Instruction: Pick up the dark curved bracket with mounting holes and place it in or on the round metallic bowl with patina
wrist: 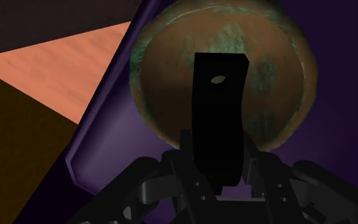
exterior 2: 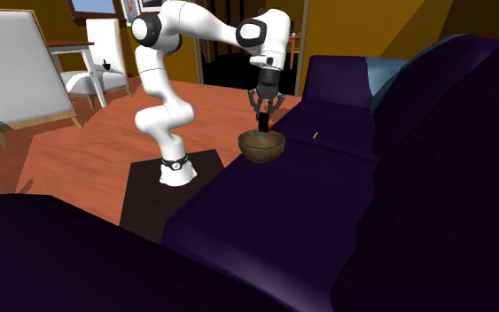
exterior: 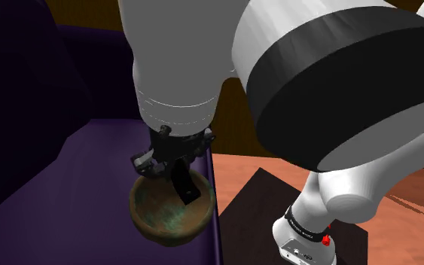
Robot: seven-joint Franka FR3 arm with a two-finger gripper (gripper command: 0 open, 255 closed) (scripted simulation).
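One black bracket (wrist: 219,114) hangs in my tool (wrist: 217,173). The two black fingers (wrist: 185,153) are closed on it, one on each side, and they grip its top end. The rest of the bracket points straight down from the tool. It is a long, flat strip with a soft bend, and I see one small hole near its low end.

Right under it sits the bowl (exterior: 165,222). The bowl is round and brown inside, with green stains on it. In the wrist view the bracket lies across the middle of the bowl's mouth. In the shoulder view the low end of the bracket dips past the rim and into the bowl. I cannot tell if the tip touches the bowl's bottom.

The bowl rests on the seat of a dark purple sofa (exterior 2: 327,173), close to the seat's front edge. In the shoulder view that edge is at the bowl's right, and a taller part of the sofa rises at the left. Past the edge is an orange wood floor (exterior 2: 88,146).

My arm (exterior 2: 157,80) is white with dark joints. It stands on a dark box (exterior 2: 154,191) on the floor, just beside the sofa, and bends over to reach above the bowl. In the second exterior view two white chairs (exterior 2: 17,75) stand far behind the arm, at the upper left.
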